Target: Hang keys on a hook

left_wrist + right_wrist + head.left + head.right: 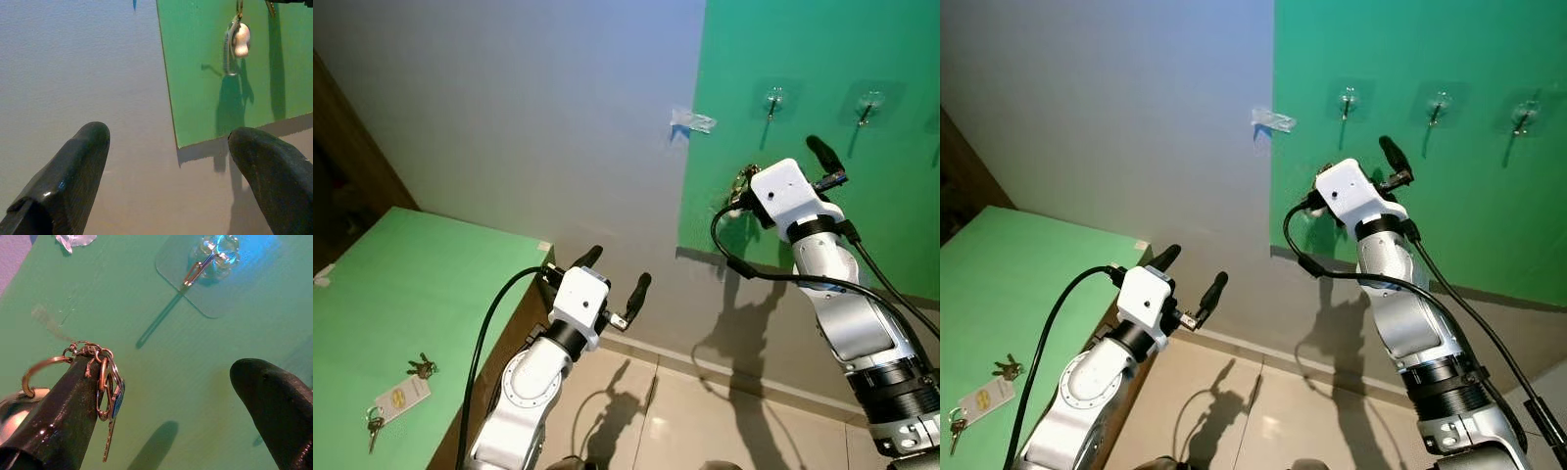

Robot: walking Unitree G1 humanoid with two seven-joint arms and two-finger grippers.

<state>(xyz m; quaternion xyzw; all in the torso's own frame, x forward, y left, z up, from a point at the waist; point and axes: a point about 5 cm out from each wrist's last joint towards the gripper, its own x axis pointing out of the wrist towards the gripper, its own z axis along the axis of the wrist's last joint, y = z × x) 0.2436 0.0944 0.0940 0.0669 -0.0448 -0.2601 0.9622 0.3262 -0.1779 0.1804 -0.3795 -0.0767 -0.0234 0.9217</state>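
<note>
The right gripper (pixel 171 406) has its two long black fingers spread wide apart. They clamp nothing; instead a bunch of brass-coloured keys on linked metal rings (pixel 105 396) hangs looped over one finger (pixel 63 416), a large ring arcing off to the side and one key dangling below. In the right wrist view the bunch sits at lower left, while a small metal wire hook on a clear adhesive pad (pixel 200 267) lies at upper right, well apart from the keys. The other finger (pixel 276 401) stands free at lower right, touching nothing.

In the left eye view the right silver arm (pixel 847 313) rises from the lower right corner and reaches up toward the green wall panel (pixel 891 215), its white wrist block in the right half of the frame, below and slightly right of the nearest hook. A second clear-padded hook (pixel 869 103) sits further right along the panel, at upper right.

The left gripper (pixel 612 274) is low in the centre of the left eye view, its fingers also parted wide and empty. The left silver arm (pixel 524 392) bends up from the bottom edge, pointing at the grey-white wall (pixel 509 117).

On the green tabletop (pixel 401 294) at lower left lies another set of keys with a white rectangular tag (pixel 399 397), well apart from both grippers.

A scrap of clear tape (pixel 693 120) clings to the panel's edge near top centre.
</note>
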